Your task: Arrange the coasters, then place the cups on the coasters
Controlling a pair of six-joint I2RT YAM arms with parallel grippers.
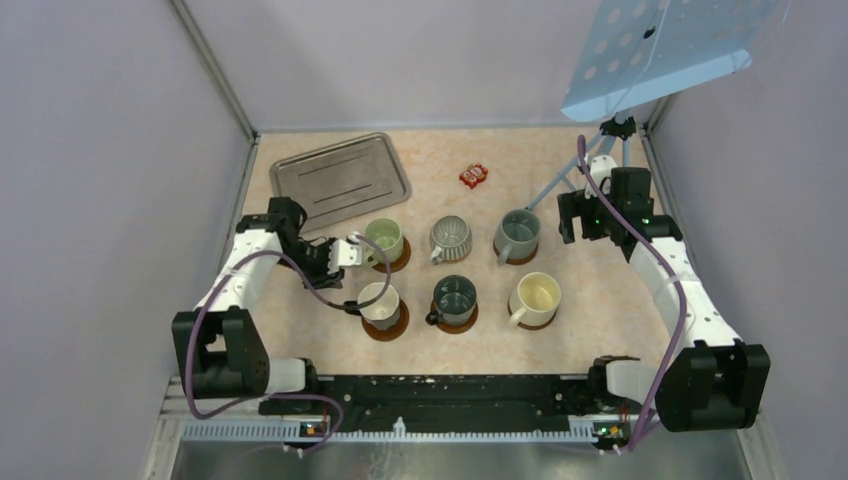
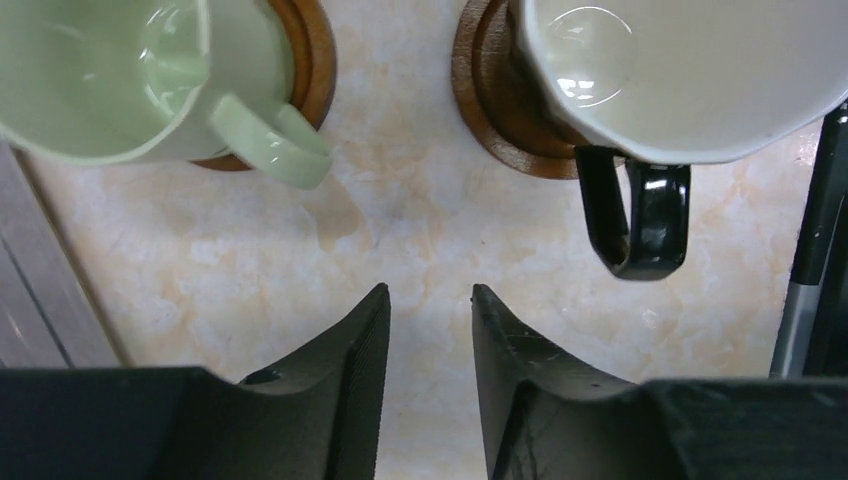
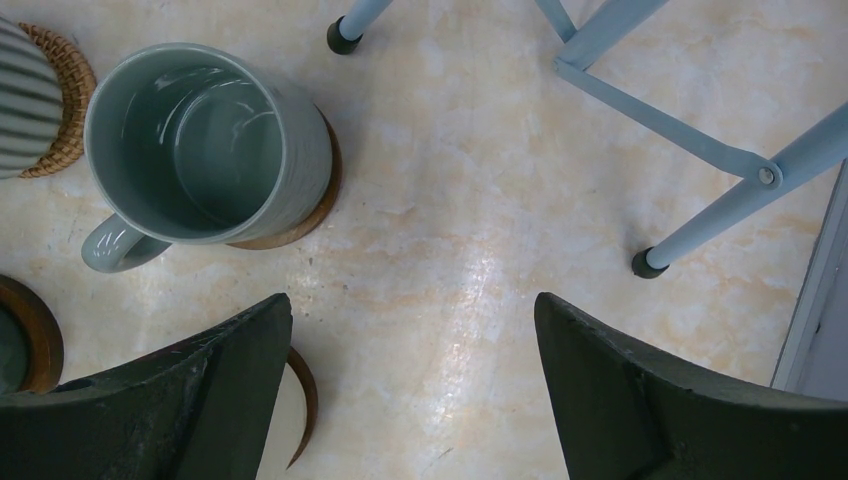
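Note:
Six cups stand on coasters in two rows of three. The back row holds the pale green cup (image 1: 383, 238), the ribbed grey cup (image 1: 451, 238) and the grey-blue cup (image 1: 518, 235). In front stand the white cup with a black handle (image 1: 382, 305), the dark grey-green cup (image 1: 455, 298) and the cream cup (image 1: 536, 297). My left gripper (image 1: 345, 252) hovers left of the pale green cup (image 2: 100, 70) and the black cup (image 2: 700, 70), each on a brown coaster (image 2: 490, 90). That gripper (image 2: 430, 295) has a narrow gap over bare table. My right gripper (image 3: 412, 300) stands wide open beside the grey-blue cup (image 3: 200, 140).
A metal tray (image 1: 340, 180) lies at the back left and a red packet (image 1: 473, 175) at the back centre. A light-blue tripod (image 3: 700, 150) stands at the back right under a perforated blue board (image 1: 670, 50). Walls close in both sides.

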